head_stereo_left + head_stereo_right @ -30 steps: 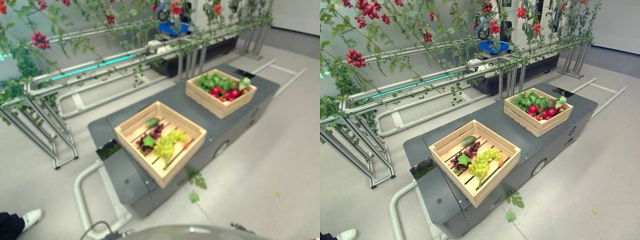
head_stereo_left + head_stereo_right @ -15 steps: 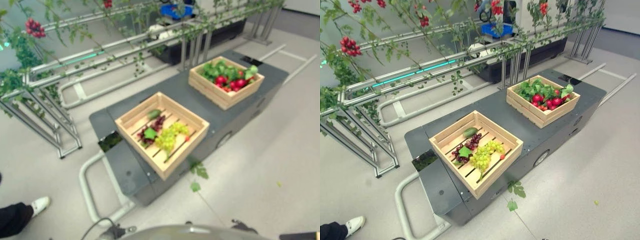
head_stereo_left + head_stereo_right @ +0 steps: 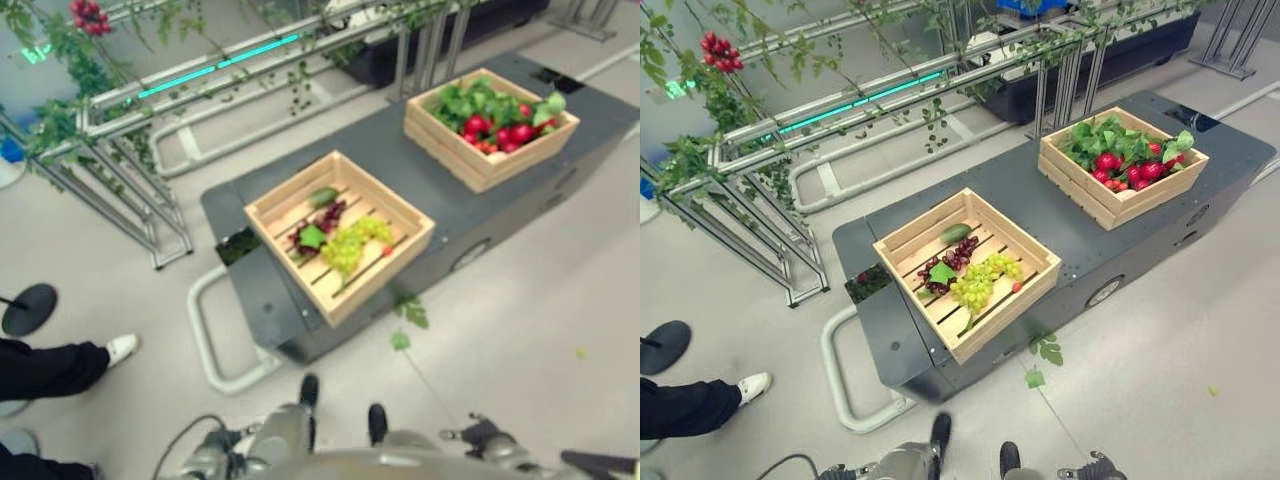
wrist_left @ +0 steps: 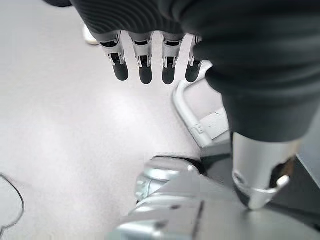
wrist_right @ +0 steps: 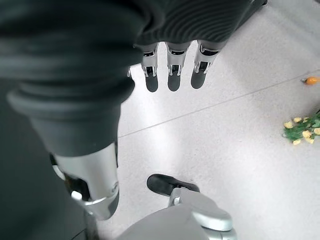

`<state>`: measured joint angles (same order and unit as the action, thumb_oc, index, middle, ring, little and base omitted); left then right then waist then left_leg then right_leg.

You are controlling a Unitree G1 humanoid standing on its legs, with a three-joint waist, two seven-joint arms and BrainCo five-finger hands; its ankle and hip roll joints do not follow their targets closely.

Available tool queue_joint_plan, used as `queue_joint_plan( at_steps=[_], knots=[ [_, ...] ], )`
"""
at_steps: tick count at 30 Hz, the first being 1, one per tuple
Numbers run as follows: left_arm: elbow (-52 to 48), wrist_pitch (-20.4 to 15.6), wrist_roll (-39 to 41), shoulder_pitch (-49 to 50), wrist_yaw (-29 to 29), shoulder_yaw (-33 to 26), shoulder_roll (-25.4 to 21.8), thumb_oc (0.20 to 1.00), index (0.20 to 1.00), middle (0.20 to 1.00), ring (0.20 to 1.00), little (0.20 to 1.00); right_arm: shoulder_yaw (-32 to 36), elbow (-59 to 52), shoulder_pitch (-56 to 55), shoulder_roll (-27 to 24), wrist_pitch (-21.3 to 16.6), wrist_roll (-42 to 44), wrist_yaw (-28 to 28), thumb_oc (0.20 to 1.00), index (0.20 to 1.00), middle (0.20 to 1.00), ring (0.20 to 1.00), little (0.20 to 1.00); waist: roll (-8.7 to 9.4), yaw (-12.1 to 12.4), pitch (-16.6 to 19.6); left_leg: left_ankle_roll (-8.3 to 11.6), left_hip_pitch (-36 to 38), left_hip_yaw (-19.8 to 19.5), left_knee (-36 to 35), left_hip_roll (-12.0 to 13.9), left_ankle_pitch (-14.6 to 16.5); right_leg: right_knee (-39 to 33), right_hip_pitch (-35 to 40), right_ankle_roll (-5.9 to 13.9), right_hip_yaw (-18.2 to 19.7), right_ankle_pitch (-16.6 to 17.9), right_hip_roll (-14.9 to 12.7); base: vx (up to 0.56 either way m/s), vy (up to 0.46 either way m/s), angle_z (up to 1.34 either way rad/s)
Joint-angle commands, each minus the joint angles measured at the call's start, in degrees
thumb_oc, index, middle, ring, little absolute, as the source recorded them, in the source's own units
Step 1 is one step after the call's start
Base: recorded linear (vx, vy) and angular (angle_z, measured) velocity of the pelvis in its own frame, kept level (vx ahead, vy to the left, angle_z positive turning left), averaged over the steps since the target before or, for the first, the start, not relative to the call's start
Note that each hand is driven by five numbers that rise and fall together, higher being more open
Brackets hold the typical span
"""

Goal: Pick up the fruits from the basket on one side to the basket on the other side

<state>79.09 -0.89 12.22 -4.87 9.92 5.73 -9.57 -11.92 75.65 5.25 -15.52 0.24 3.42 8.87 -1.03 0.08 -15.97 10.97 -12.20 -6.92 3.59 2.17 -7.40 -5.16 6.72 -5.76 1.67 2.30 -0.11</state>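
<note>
Pale grey floor with a metal-rail plant rack carrying green vines and red berry clusters behind a dark grey cart whose flat top serves as the tabletop. Landmark: near wooden crate, slatted, sitting on the tabletop's near half. Inside it, a green grape bunch at the middle, dark purple grapes with a green leaf just beside them on the rack side, a small green cucumber-like fruit by the crate's far wall, and a small red fruit next to the green grapes. Second wooden crate stands well apart from the near crate, further along the tabletop, full of leafy greens and red round fruits. Fallen green leaves on the floor just below the near crate. A person's dark trouser leg and white shoe on the floor, well away from the near crate. Left robot hand hangs over the floor, fingers straight, spread, holding nothing. Right robot hand likewise over the floor, fingers straight and empty.
</note>
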Motion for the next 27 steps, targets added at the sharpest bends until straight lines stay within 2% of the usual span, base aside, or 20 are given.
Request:
queue_joint_plan(
  at_steps=[1,4,6,10,12,14,15,16,18,19,20,23,27],
  knots=[
    [-0.5,-0.4,1.6,1.9,0.8,0.8,3.3,1.000,1.000,1.000,1.000,1.000,-1.8,0.0,-0.6,0.1,-1.3,0.3,1.6,1.000,1.000,1.000,1.000,1.000,1.30,2.4,0.1,-3.71,-7.9,1.7,-0.6,1.6,-2.2,0.2,5.4,8.23,0.0,-9.0,1.9,0.17,0.008,-0.19],
    [-0.6,-0.3,1.5,2.3,0.8,0.6,3.2,1.000,1.000,1.000,1.000,1.000,-2.0,-0.1,-0.5,0.3,-1.4,0.5,1.6,1.000,1.000,1.000,1.000,1.000,0.79,3.2,0.3,-3.55,-6.7,2.0,-1.8,2.4,-3.5,0.2,6.3,8.11,0.6,-9.8,2.7,0.13,0.029,0.02],
    [-0.8,-0.5,1.9,3.5,1.3,-0.2,3.0,1.000,1.000,1.000,1.000,1.000,-2.9,0.3,0.1,0.7,-1.4,-0.1,1.7,1.000,1.000,1.000,1.000,1.000,-0.52,4.0,2.0,-3.32,-2.2,0.2,-6.0,3.7,-4.7,0.2,6.4,7.96,2.5,-11.1,4.0,0.14,0.086,-0.29],
    [-1.3,-0.7,1.3,3.3,1.9,0.6,2.7,1.000,1.000,1.000,1.000,1.000,-3.2,-0.2,0.2,1.3,-1.7,0.3,1.8,1.000,1.000,1.000,1.000,1.000,-0.74,3.8,3.1,-2.12,-1.0,1.4,-7.0,5.2,-5.4,0.2,6.3,8.17,2.6,-12.3,3.5,0.09,0.104,-0.50],
    [-1.5,-0.8,1.3,3.0,2.0,0.6,2.5,1.000,1.000,1.000,1.000,1.000,-3.2,-0.4,0.4,1.3,-1.6,0.5,1.9,1.000,1.000,1.000,1.000,1.000,-0.72,3.7,3.1,-2.45,-0.8,1.3,-7.1,5.2,-5.1,0.2,6.3,8.34,2.6,-12.4,3.2,0.08,0.134,0.07],
    [-1.6,-1.1,0.8,2.5,2.5,0.7,2.1,1.000,1.000,1.000,1.000,1.000,-3.2,-0.9,0.5,1.9,-1.8,1.0,1.9,1.000,1.000,1.000,1.000,1.000,-0.14,3.7,3.4,-2.80,-1.0,2.4,-6.7,4.6,-4.9,0.2,6.3,9.31,2.4,-12.7,1.5,0.08,0.165,0.03],
    [-1.6,-1.1,0.8,2.5,2.5,0.7,2.1,1.000,1.000,1.000,1.000,1.000,-3.2,-0.9,0.5,1.9,-1.8,1.0,1.9,1.000,1.000,1.000,1.000,1.000,-0.14,3.7,3.4,-2.80,-1.0,2.4,-6.7,4.6,-4.9,0.2,6.3,9.31,2.4,-12.7,1.5,0.11,0.175,-0.05],
    [-2.0,-1.3,0.7,2.2,2.9,0.6,1.6,1.000,1.000,1.000,1.000,1.000,-3.5,-0.9,0.9,2.2,-1.5,0.7,1.7,1.000,1.000,1.000,1.000,1.000,0.46,3.9,4.0,-3.72,-0.7,2.7,-6.7,3.8,-4.5,0.2,6.4,9.99,2.7,-12.6,0.1,0.08,0.120,-0.01],
    [-2.2,-1.4,0.7,2.1,2.9,0.5,1.4,1.000,1.000,1.000,1.000,1.000,-3.5,-1.0,0.9,2.4,-1.5,0.7,1.6,1.000,1.000,1.000,1.000,1.000,0.85,3.9,4.2,-4.11,-0.6,2.9,-6.6,3.4,-4.3,0.2,6.5,10.31,3.0,-12.7,-0.6,0.11,0.176,-0.04],
    [-2.6,-1.7,0.7,1.6,3.2,0.4,0.8,1.000,1.000,1.000,1.000,1.000,-3.7,-1.4,1.4,2.8,-1.4,0.7,1.5,1.000,1.000,1.000,1.000,1.000,1.87,4.1,4.9,-4.96,-0.1,3.5,-6.4,2.5,-3.6,0.2,6.7,11.06,3.4,-12.7,-2.0,0.11,0.173,-0.11],
    [-2.6,-1.7,0.7,1.6,3.2,0.4,0.8,1.000,1.000,1.000,1.000,1.000,-3.7,-1.4,1.4,2.8,-1.4,0.7,1.5,1.000,1.000,1.000,1.000,1.000,1.93,4.2,4.9,-4.98,0.0,3.6,-6.4,2.5,-3.5,0.2,6.8,11.08,3.4,-12.8,-2.1,0.15,0.180,-0.17],
    [-3.3,-1.9,0.1,0.8,3.4,0.6,-0.7,1.000,1.000,1.000,1.000,1.000,-4.0,-2.0,1.3,3.9,-1.4,0.7,1.1,1.000,1.000,1.000,1.000,1.000,4.17,4.1,5.9,-6.01,0.8,4.4,-6.7,1.4,-2.1,0.2,6.4,12.14,3.6,-12.1,-3.7,0.10,0.115,-0.12],
    [-6.3,-2.5,0.3,0.4,2.7,1.0,-1.8,1.000,1.000,1.000,1.000,1.000,-3.5,-2.6,1.1,4.2,-1.5,1.2,0.9,1.000,1.000,1.000,1.000,1.000,5.88,4.3,7.2,-7.43,1.5,4.5,-6.8,-0.3,-0.1,1.8,5.1,13.63,4.0,-11.9,-5.1,0.09,0.112,-0.15]
  ],
)
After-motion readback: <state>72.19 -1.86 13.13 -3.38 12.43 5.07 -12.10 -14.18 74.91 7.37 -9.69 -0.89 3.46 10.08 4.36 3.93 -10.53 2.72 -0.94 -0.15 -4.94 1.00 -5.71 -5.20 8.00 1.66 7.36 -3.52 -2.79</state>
